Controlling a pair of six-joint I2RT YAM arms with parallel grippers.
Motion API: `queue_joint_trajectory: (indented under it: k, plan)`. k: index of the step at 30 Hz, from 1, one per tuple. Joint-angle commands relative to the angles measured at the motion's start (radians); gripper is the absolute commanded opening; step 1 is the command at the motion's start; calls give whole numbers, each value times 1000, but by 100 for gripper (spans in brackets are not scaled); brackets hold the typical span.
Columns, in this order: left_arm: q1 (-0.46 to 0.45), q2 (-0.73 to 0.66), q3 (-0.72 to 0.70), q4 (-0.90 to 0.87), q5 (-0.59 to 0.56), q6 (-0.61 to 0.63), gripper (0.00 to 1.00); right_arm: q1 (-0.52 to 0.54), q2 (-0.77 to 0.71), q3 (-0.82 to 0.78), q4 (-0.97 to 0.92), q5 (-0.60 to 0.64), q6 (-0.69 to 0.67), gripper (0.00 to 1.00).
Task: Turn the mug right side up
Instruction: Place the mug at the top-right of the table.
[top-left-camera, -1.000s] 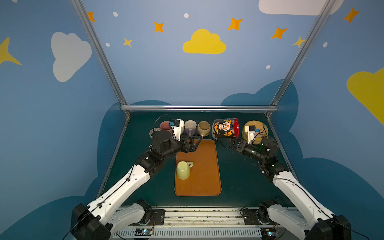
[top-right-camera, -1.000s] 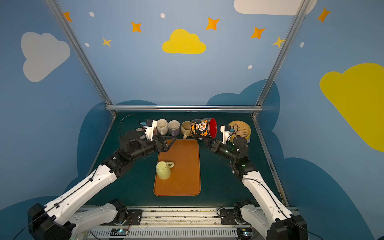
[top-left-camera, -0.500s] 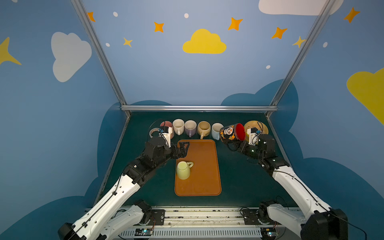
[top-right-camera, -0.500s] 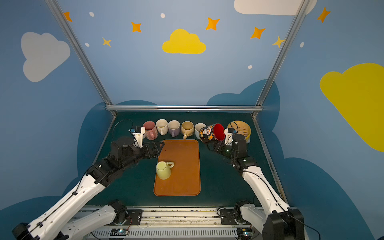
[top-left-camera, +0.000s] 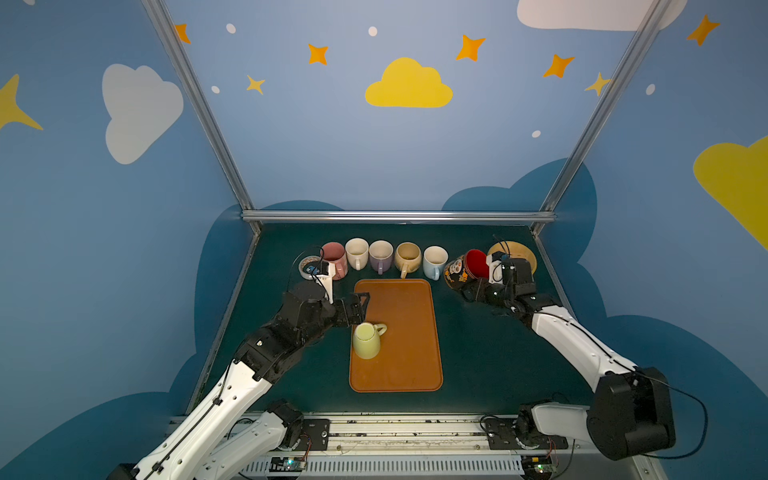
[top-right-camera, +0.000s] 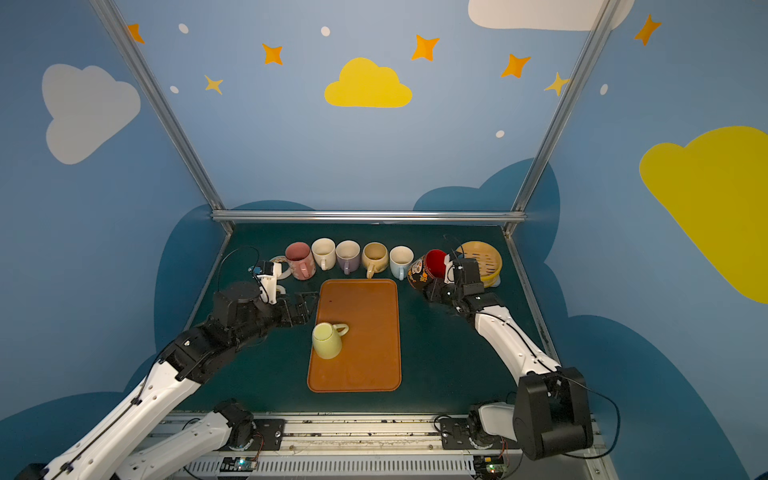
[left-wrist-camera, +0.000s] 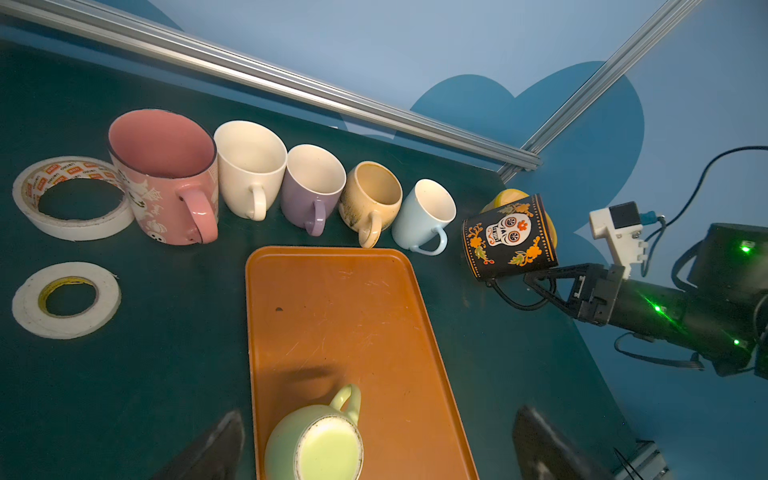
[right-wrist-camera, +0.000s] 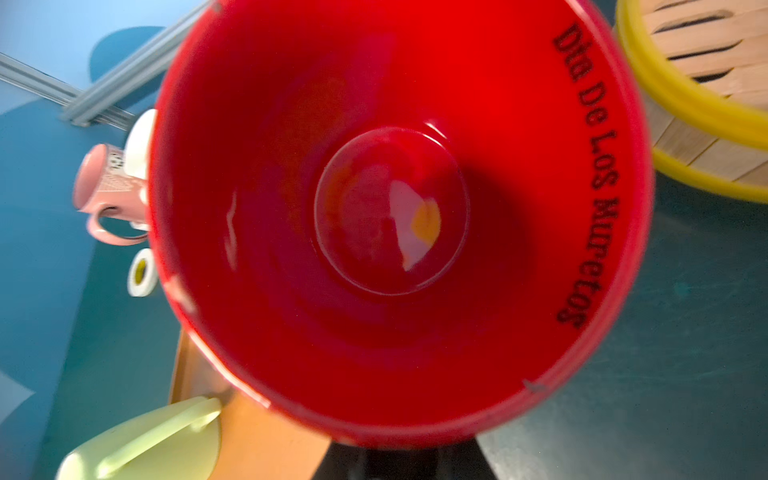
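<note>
Right jaws pinch skull mug (top-left-camera: 459, 272) near rim; mug tilted at row end, between blue mug (top-left-camera: 433, 261) and steamer (top-left-camera: 517, 252). Early release: tips, knocks neighbour. Left jaws spread beside green mug (top-left-camera: 366, 343), inverted on tray (top-left-camera: 411, 370); a nudge could skid it.

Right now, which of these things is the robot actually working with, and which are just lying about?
In the job: green mug, upside down on tray; open left fingers near it; skull mug, tilted in right fingers.

Lying about: pink mug, cream mug, purple mug, tan mug, blue mug, upright in a row; large tape roll; small tape roll; steamer basket.
</note>
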Motion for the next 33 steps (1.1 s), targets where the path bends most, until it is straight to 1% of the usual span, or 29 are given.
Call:
queue_joint_trajectory:
  k: [1, 7, 16, 22, 33]
  plan:
    - [6, -27, -21, -31, -11, 20, 100, 1, 16, 90, 106, 45, -68, 0]
    - [6, -44, -43, -45, 8, 41, 100, 5, 99, 139, 107, 115, -109, 0]
    - [6, -38, -61, -55, 30, 60, 100, 14, 231, 223, 102, 180, -177, 0]
    - [6, -28, -63, -50, 34, 73, 100, 21, 308, 277, 105, 192, -226, 0]
    - [6, -11, -59, -50, 27, 93, 100, 37, 427, 374, 79, 260, -302, 0]
